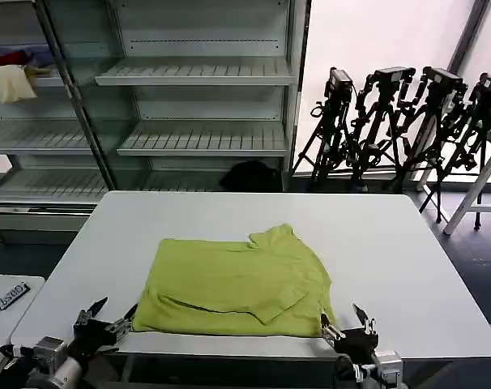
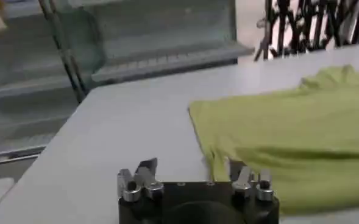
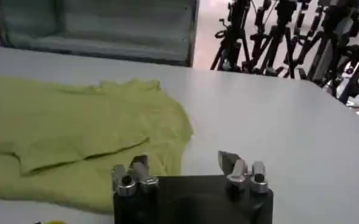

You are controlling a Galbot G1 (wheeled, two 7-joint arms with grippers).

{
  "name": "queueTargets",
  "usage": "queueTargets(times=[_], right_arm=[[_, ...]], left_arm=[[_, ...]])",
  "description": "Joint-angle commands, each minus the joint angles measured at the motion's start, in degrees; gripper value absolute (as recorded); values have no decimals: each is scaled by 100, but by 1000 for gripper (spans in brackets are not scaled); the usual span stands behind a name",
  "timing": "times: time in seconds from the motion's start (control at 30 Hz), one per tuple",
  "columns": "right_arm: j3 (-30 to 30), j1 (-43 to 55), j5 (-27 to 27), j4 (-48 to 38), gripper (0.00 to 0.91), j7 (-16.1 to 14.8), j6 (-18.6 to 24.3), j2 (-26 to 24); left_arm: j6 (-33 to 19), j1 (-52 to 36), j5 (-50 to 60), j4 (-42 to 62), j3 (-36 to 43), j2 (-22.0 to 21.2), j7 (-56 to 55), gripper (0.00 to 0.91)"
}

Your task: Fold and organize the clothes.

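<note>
Bare table (image 1: pixel 391 243) lies wide on both sides of the shirt (image 1: pixel 233 284); my path there is free. Tripods (image 1: pixel 407 121) stand beyond.

T-shirt (image 2: pixel 289 128) cut off at wrist-view edge, logo hidden

Head cam sits high, looks fwd and down over the whole white table (image 1: pixel 391 267) w/ shelving (image 1: pixel 197 73) and tripods (image 1: pixel 407 121) behind. Each wrist cam rides low just behind its own gripper at the table's near edge, left gripper (image 2: pixel 191 176) and right gripper (image 3: pixel 185 173), both facing away from the robot. All 3 share the yellow-green T-shirt (image 1: pixel 237 284) (image 2: pixel 289 140) (image 3: pixel 69 134).
</note>
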Motion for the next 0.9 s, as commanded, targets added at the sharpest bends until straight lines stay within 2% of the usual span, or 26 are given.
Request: queueTargets(times=[0.03, 0.13, 0.33, 0.67, 0.9], right_arm=[[-292, 2209, 666, -1122, 907, 135, -136, 3], [-500, 2880, 826, -1824, 907, 212, -146, -6], [-692, 3715, 845, -2911, 907, 172, -143, 107], [-761, 4274, 686, -3910, 907, 81, -129, 302], [-747, 4495, 287, -4519, 907, -29, -121, 517]], left_arm=[[464, -2160, -713, 419, 800, -30, -248, 907], [476, -2672, -506, 775, 1231, 157, -291, 907], [484, -3492, -347, 1536, 1837, 197, -253, 907], [484, -4399, -268, 2821, 2427, 260, -39, 907], [485, -4783, 75, 3544, 2689, 265, 194, 907]])
